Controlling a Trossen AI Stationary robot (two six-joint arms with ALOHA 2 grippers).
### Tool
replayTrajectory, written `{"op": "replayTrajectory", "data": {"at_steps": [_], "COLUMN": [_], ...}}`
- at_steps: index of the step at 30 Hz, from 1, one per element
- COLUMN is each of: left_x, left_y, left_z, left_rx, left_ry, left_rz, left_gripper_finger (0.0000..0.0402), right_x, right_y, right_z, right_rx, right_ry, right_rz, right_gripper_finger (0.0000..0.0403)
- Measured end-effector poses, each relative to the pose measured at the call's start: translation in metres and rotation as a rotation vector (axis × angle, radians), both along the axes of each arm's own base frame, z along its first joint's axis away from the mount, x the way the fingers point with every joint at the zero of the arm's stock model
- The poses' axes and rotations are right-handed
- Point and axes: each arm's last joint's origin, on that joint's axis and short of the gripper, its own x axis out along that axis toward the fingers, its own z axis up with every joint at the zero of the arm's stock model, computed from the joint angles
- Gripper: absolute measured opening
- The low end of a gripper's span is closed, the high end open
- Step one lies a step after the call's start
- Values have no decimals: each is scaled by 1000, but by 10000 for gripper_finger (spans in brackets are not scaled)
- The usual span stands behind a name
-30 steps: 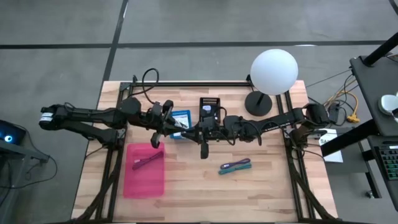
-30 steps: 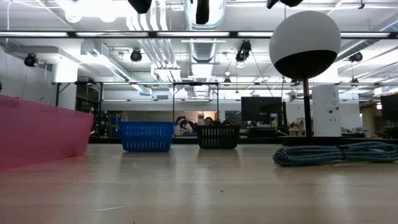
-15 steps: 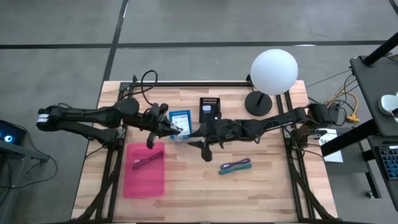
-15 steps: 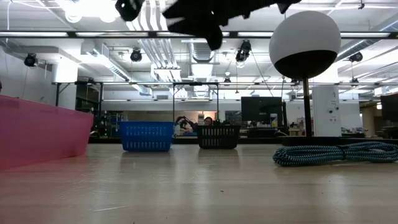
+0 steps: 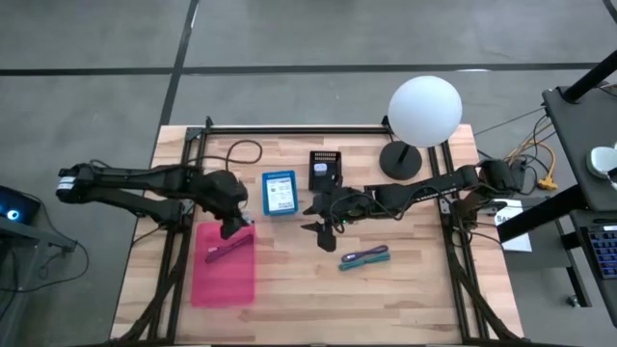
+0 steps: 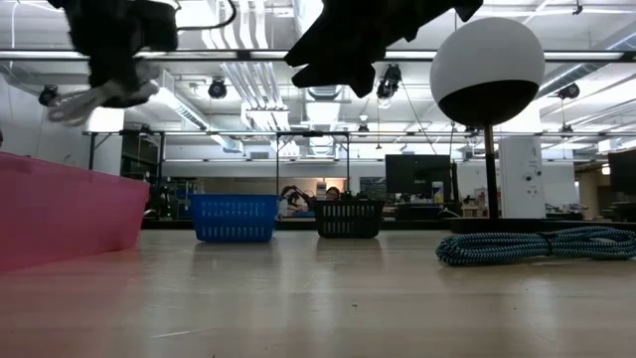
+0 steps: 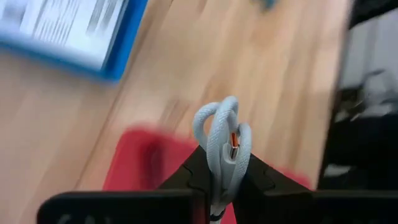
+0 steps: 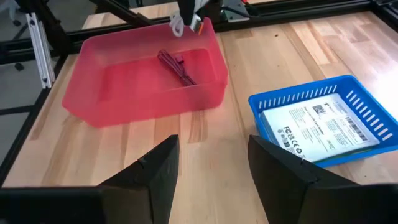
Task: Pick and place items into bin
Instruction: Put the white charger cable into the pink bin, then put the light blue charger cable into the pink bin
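Note:
My left gripper (image 5: pixel 234 229) hangs over the far end of the pink bin (image 5: pixel 224 262), shut on a pale looped cord (image 7: pixel 221 140). The cord also shows in the low view, as a cord bundle (image 6: pixel 94 99) under the gripper. A magenta strip (image 8: pixel 177 65) lies on the bin's floor. My right gripper (image 8: pixel 211 168) stands open over bare wood at mid-table, right of the blue basket (image 5: pixel 280 193), with nothing between its fingers. A white printed packet (image 8: pixel 314 127) lies flat in that basket. Teal and purple strips (image 5: pixel 364 256) lie on the table near the right gripper. My left gripper pinches the bundled cord between its two fingers, several strands together. The looped end (image 7: pixel 214 121) sticks out past the fingertips. The fingers point down, and the cord hangs clear above the bin's far rim (image 8: pixel 186 28).
A black basket (image 5: pixel 325 166) stands to the right of the blue one. The white ball lamp (image 5: pixel 424 111) on its dark foot (image 5: pixel 400 159) stands at the far right. Bare wood lies along the near edge, right of the bin.
My left gripper has carried the cord from beside the blue basket toward the table's left and near edge, up to the pink bin's far end. My right gripper has opened and stayed at about the same spot.

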Motion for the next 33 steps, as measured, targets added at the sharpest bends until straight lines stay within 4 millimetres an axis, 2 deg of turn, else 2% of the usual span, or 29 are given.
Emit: {"op": "replayTrajectory", "data": {"at_steps": [9,18,21,27,33], "left_x": [-12,-1,1,1,1], "left_y": [0,0,0,0,0], "left_z": [-31,-42,-44,-42,-32], "left_rx": [-2,12,12,13,8], "left_ry": [385,468,475,463,417], "left_rz": [-1,-32,-33,-24,-24], "left_gripper_finger": [17,27,51,129,185], "right_x": [0,0,0,0,-1], "right_y": [0,-1,-2,-2,-2], "right_z": [0,0,0,0,-1], "right_rx": [-5,-9,-6,-7,-6], "right_ry": [0,1,1,2,20], "right_rz": [1,-7,-10,-12,-10], "right_gripper_finger": [178,178,178,178,178]}}
